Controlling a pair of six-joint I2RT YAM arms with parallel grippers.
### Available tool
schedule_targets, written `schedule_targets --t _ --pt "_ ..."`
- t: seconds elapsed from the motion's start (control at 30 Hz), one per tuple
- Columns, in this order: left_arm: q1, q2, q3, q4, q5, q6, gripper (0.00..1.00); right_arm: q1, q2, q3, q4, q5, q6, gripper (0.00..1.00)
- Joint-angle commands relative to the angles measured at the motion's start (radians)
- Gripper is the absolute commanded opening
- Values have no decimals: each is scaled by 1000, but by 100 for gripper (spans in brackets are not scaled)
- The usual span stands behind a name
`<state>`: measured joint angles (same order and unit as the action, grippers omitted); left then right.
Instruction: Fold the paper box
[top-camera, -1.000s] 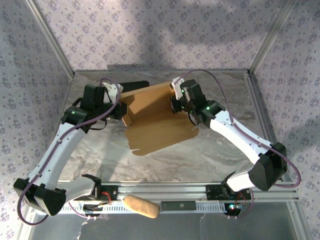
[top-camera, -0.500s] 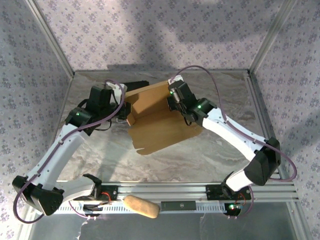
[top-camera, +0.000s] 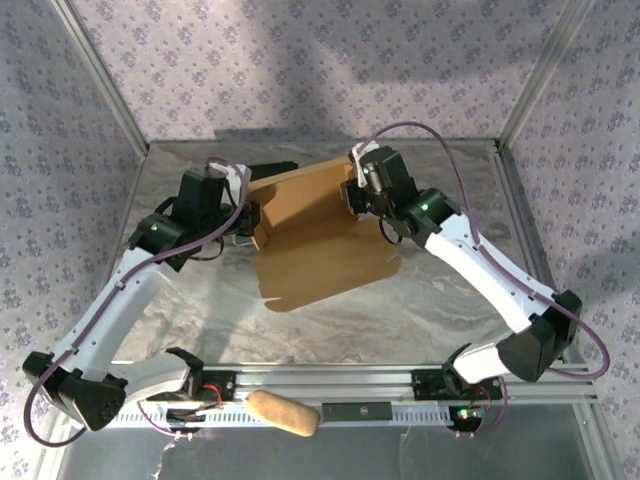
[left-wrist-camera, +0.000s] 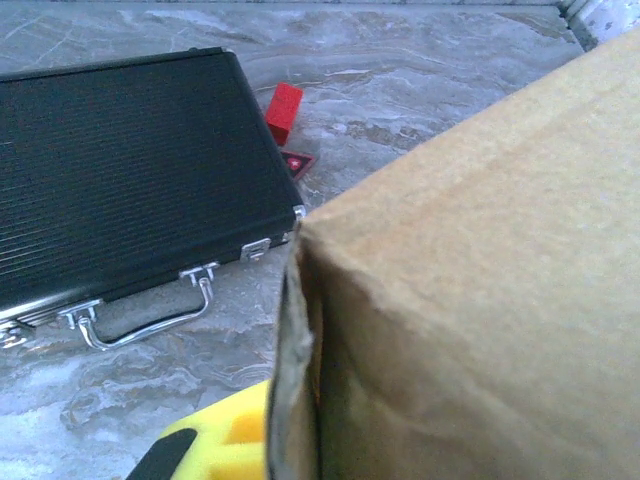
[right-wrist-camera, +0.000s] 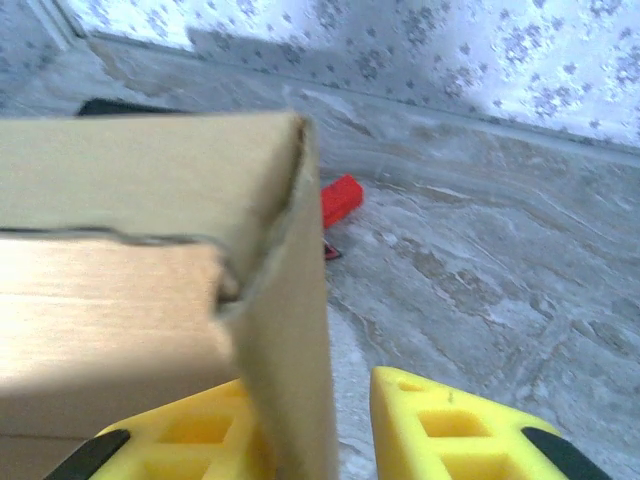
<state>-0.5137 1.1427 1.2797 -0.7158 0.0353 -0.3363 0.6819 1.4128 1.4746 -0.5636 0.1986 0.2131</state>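
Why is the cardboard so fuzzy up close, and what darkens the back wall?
Right wrist: the paper box sits too close, soft, with pale glare lower left. Left wrist: its near corner soft, the black case crisper. Top external: broad shadows cross the back wall.

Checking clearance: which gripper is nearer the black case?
Left. The left gripper is at the left wall of the paper box, right beside the black case; the right gripper is at the box's opposite wall, farther off.

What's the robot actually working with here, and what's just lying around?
Job in hand: paper box, left claw, right claw.
Lying about: black case, red block, tan bread-like lump.
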Motion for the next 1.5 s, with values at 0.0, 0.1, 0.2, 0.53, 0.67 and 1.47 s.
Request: schedule_targets --t 0.0,0.1,0.2,0.53,0.67,1.47 --pt "-11 16 50 -21 -18 -20 0 -4 -26 27 -33 -46 -15 33" --pt "-14 24 56 -30 -26 -17 0 -7 -40 24 -33 -51 -14 35" --pt "-15 25 61 -32 -27 -15 0 -16 -37 34 -56 -34 -9 36" --pt "-14 29 68 -29 -8 -10 0 -42 5 -19 -13 -50 -21 31" --pt "-15 34 69 -30 -2 -6 0 -44 38 11 -10 -48 -21 28" --pt "-60 70 66 -31 -113 3 0 131 217 274 -430 494 306 0"
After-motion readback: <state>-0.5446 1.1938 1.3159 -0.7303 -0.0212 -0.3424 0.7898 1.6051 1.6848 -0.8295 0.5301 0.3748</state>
